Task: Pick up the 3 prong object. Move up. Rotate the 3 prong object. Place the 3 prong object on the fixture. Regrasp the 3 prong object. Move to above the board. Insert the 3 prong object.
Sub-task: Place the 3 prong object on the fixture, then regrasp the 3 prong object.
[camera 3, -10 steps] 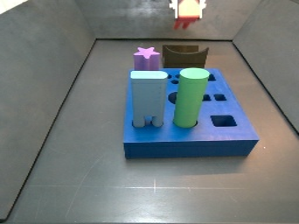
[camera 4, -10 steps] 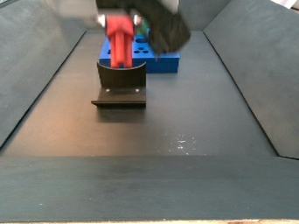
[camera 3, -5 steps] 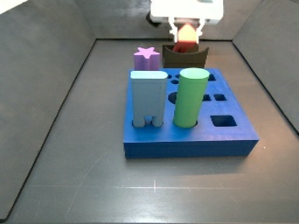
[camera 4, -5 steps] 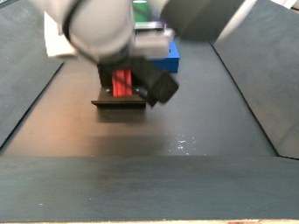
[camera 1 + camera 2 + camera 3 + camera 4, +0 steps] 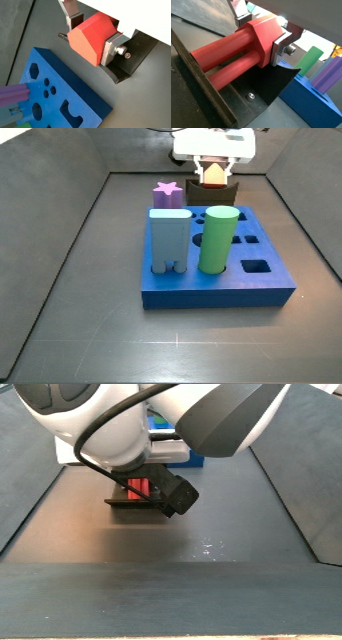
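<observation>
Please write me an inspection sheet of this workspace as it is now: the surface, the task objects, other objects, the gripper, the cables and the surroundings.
Surface: dark grey floor, bare apart from the items below.
3 prong object: red, held between the fingers, prongs lying over the fixture.
Fixture: dark bracket standing on the floor beside the board.
Board: blue slab, several holes still open.
Clutter: green cylinder, light blue block and purple star peg stand in the board.
Gripper: low at the fixture, shut on the 3 prong object; silver fingers on both its sides.
Cables: one dark cable on the arm.
Surroundings: dark sloped walls around the floor.
</observation>
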Robot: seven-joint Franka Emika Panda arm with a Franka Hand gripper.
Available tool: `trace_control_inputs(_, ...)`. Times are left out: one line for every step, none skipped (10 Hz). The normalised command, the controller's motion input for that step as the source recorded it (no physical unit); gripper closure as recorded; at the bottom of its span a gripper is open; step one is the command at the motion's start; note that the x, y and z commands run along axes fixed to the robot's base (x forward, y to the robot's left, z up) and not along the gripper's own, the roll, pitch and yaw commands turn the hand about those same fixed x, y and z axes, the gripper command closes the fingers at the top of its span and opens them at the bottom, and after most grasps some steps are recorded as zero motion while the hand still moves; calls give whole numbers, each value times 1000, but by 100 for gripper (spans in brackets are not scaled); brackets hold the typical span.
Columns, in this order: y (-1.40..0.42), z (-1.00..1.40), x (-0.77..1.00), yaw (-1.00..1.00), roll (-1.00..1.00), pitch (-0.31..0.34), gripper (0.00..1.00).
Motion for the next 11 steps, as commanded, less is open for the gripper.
trace_control_inputs(183,-382,86,-118,-100,-31,100)
trace_control_inputs(0,0,0,0,0,0,0)
trace_control_inputs(0,1000,0,-34,-12,-6,0)
trace_control_inputs(3,1000,-5,-31,-10,-4,0)
trace_control_inputs(10,1000,-21,-17,0,-1,0)
trace_control_inputs(9,1000,-33,-2,13,-3,0)
trace_control_inputs(11,1000,-45,5,18,-2,0)
trace_control_inputs(11,842,-48,12,22,4,0)
trace_control_inputs(13,655,-42,13,23,12,0)
trace_control_inputs(13,532,-41,13,21,20,0)
trace_control_inputs(12,209,-36,12,23,35,0)
